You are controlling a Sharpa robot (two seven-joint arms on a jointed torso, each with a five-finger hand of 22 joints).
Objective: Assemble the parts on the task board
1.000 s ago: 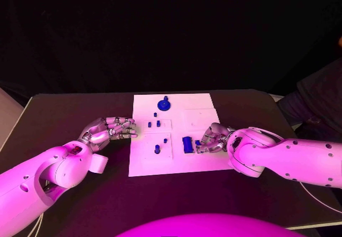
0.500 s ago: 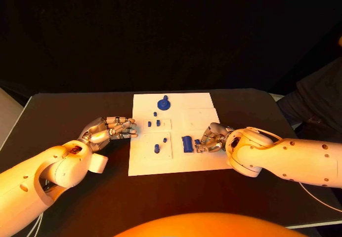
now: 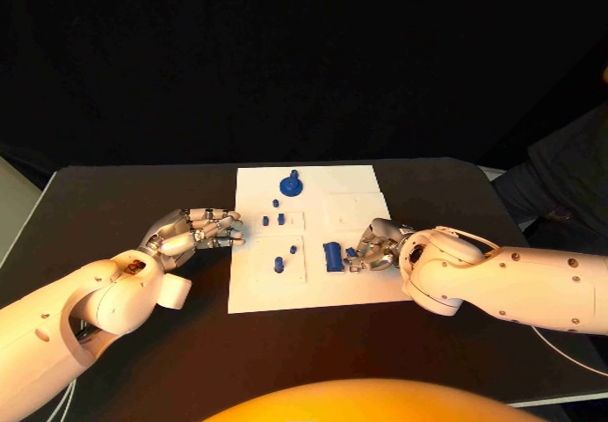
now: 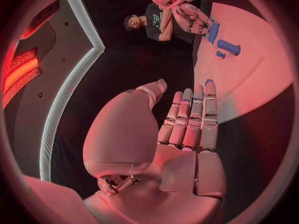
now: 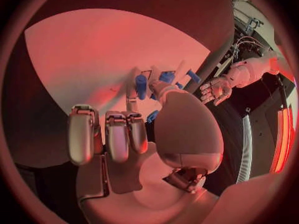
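The white task board (image 3: 361, 290) lies mid-table. On it are a round blue part (image 3: 290, 185), several small blue pegs (image 3: 280, 219) and a taller blue block (image 3: 332, 257). My right hand (image 3: 378, 245) hovers over the board's right side, its curled fingertips above the block and a small blue part (image 3: 351, 254). In the right wrist view, blue parts (image 5: 141, 86) sit by the thumb, and whether any is gripped is unclear. My left hand (image 3: 197, 230) hovers above the board's left edge, holding nothing. In the left wrist view its fingers (image 4: 193, 114) reach out side by side to the board (image 4: 249, 84).
The black table (image 3: 126, 198) surrounds the board on all sides. A person's dark sleeve (image 3: 564, 176) is at the table's far right, touching nothing. The board's near strip and upper right corner (image 3: 355, 180) carry no parts.
My right hand has edged slightly left toward the blue block. The left hand and the parts on the board have stayed put.
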